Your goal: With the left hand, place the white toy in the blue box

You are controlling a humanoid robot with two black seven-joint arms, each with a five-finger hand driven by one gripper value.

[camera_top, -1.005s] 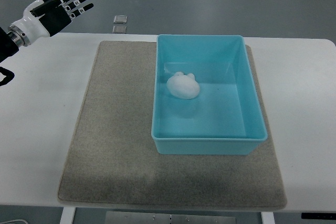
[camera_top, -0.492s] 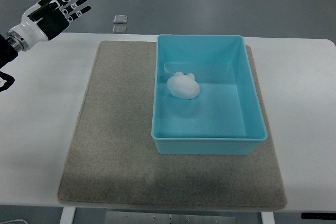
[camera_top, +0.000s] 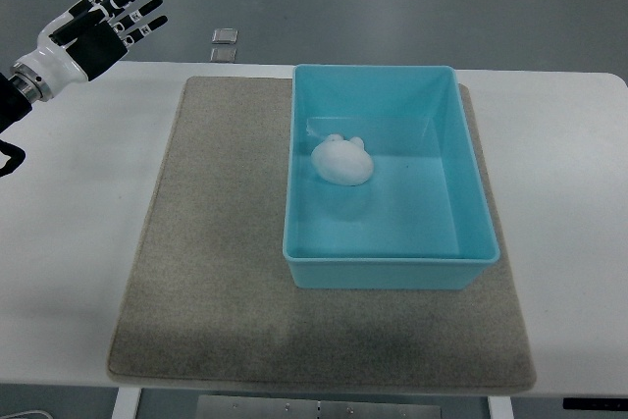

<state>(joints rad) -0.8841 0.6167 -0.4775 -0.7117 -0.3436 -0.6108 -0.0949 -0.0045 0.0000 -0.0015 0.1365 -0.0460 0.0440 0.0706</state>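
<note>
Left hand (camera_top: 96, 25) is hanging with fingers spread, holding nothing; white toy (camera_top: 342, 160) is sitting inside blue box (camera_top: 392, 274), so the job looks done.

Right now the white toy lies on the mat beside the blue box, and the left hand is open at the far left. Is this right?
Not quite. In the top view the toy lies inside the box, not on the mat. The rest holds: the left hand is open at the far left.
</note>
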